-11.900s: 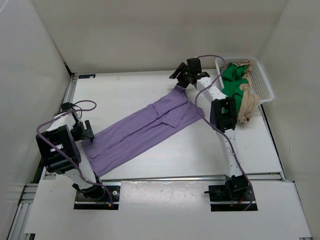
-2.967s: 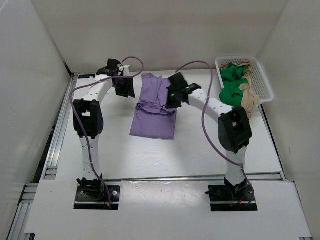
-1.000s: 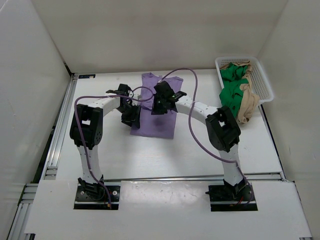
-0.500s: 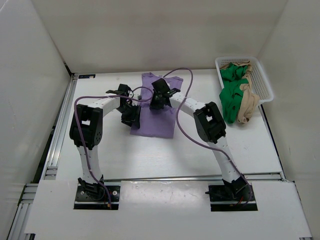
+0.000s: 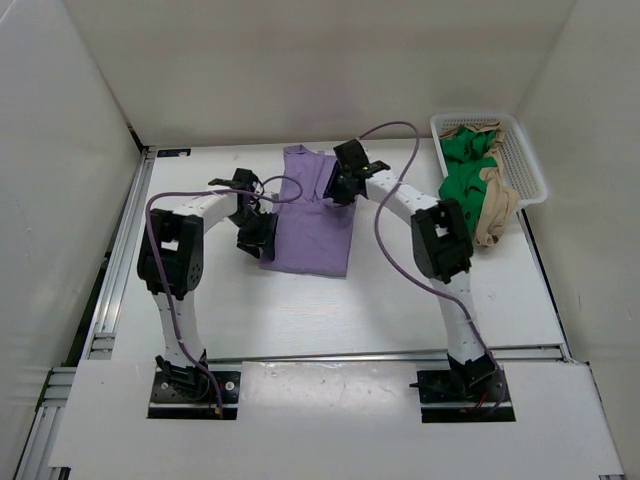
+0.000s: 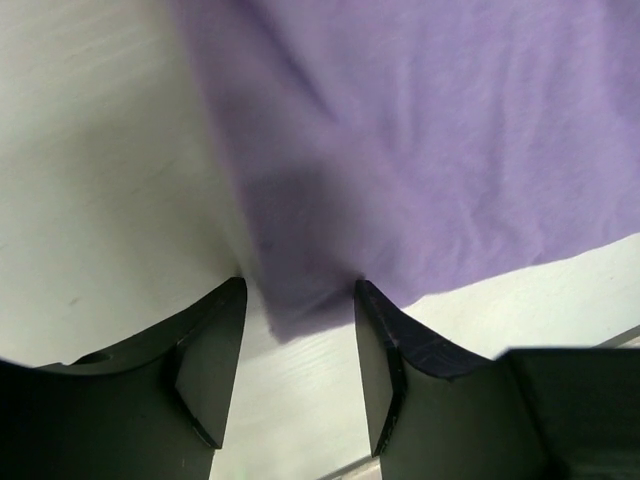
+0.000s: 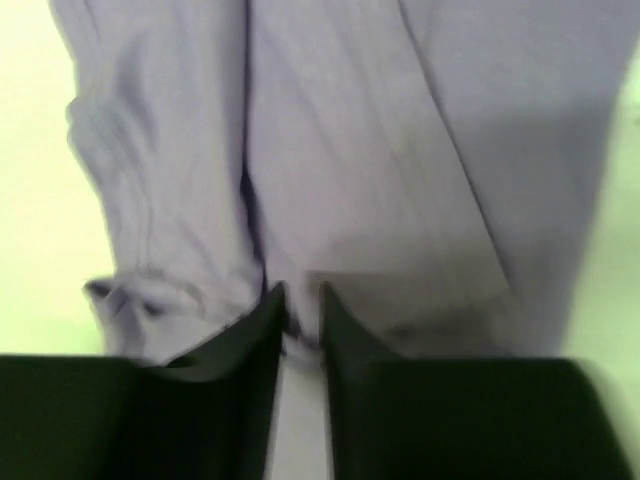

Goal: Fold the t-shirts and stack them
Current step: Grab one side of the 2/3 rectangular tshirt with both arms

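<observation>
The folded lavender t-shirt (image 5: pixel 312 215) lay mid-counter (image 5: pixel 400 290). The left tool (image 6: pixel 300 300), jaws apart, straddled its near-left corner. The right tool (image 7: pixel 300 300) stood barely parted over the far right edge, grip unclear. Both probably needed to open fully and lift straight up, lest the fold drag.

The top camera looks down from above and behind the arms and takes in the whole worktop (image 5: pixel 300 310). The left wrist camera looks past the left claw (image 6: pixel 295 305), very near the purple shirt (image 6: pixel 430 150). The right wrist camera, over the right claw (image 7: pixel 298 310), is equally near. All three views share this shirt.
</observation>
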### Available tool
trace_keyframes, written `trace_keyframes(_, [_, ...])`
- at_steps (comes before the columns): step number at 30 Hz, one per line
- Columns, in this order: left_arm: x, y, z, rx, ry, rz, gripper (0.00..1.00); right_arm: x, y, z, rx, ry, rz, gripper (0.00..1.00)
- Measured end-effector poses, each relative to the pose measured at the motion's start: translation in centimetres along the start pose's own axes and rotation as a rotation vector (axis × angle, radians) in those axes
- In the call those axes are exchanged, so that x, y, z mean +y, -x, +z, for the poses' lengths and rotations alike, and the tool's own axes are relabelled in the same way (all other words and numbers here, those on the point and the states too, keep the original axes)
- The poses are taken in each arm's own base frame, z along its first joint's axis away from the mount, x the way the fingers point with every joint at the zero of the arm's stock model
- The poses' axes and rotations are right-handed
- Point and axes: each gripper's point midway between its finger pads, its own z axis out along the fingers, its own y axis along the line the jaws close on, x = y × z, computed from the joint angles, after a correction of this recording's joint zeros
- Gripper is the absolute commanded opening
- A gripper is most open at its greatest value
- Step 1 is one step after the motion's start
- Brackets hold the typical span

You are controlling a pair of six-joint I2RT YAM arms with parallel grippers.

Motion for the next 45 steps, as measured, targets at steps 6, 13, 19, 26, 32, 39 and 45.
trace_keyframes(6, [1.0, 0.7, -2.0, -0.016, 0.021, -0.027, 0.67, -1.0, -2.4, -11.0, 0.023, 0.034, -0.046, 0.69])
trace_keyframes(13, [1.3, -1.1, -2.6, -0.002, 0.018, -0.052, 0.66, -4.3, -10.6, -15.2, 0.197, 0.095, -0.034, 0.69])
trace_keyframes(19, [1.1, -2.7, -1.3, 0.049, -0.013, -0.07, 0.66, -9.0, -18.9, -14.0, 0.443, 0.028, 0.06, 0.65])
trace_keyframes(26, [0.8, -2.5, -0.6, 0.05, -0.05, -0.073, 0.6, -7.7, -19.2, -13.4, 0.438, 0.113, 0.116, 0.56])
trace_keyframes(32, [0.2, -2.1, 0.0, 0.064, -0.092, -0.083, 0.35, -7.7, -19.6, -13.0, 0.45, 0.121, 0.144, 0.36])
trace_keyframes(39, [-0.1, -1.8, 0.6, 0.077, -0.128, -0.092, 0.1, -8.0, -19.9, -12.4, 0.461, 0.109, 0.161, 0.0])
trace_keyframes(45, [-0.3, -3.2, 0.2, 0.093, -0.126, -0.099, 0.1, -8.5, -20.1, -13.2, 0.451, 0.111, 0.152, 0.0])
